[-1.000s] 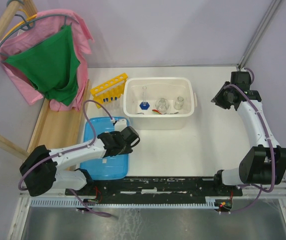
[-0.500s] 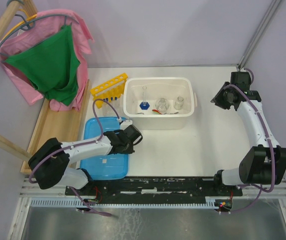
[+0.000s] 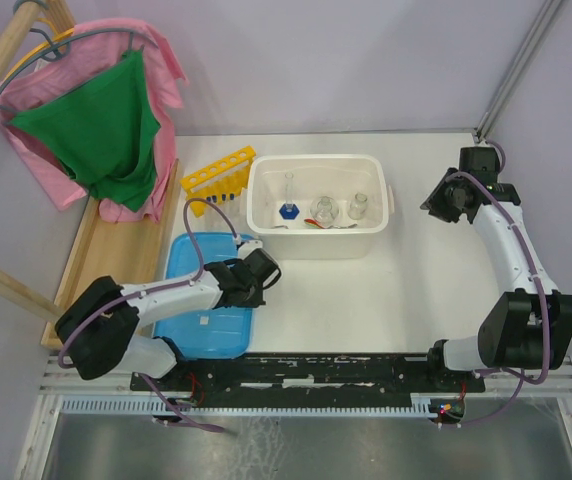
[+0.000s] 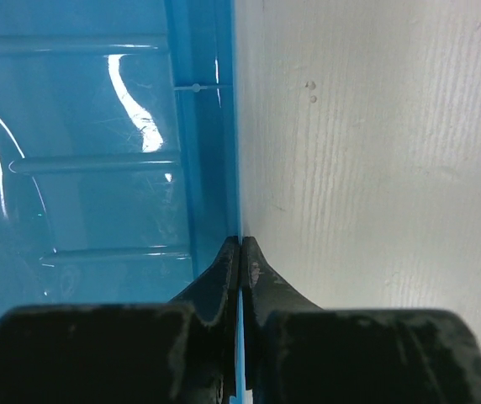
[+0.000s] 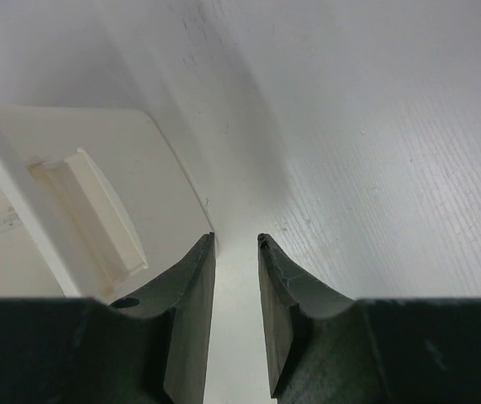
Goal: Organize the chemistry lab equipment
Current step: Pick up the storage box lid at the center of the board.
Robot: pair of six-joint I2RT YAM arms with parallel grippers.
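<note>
My left gripper (image 3: 262,268) is shut on the right edge of the flat blue ribbed lid (image 3: 204,318); in the left wrist view a thin strip of the lid's rim (image 4: 211,151) sits between the closed fingers (image 4: 240,241). The yellow tube rack (image 3: 218,176) stands at the back left, with blue-capped tubes (image 3: 218,198) hanging under it. The white tub (image 3: 316,245) holds two small glass flasks (image 3: 323,209) and a tall thin flask with a blue base (image 3: 288,203). My right gripper (image 3: 436,200) is open and empty beside the tub's right end (image 5: 81,194), its fingertips (image 5: 235,239) over bare table.
A wooden frame with pink and green cloths (image 3: 106,120) stands along the left side. A metal post (image 3: 511,70) rises at the back right corner. A black rail (image 3: 316,372) runs along the near edge.
My left arm has swung its elbow forward and the gripper has stayed at the lid's right edge; the lid has shifted slightly. The right arm has not moved.
</note>
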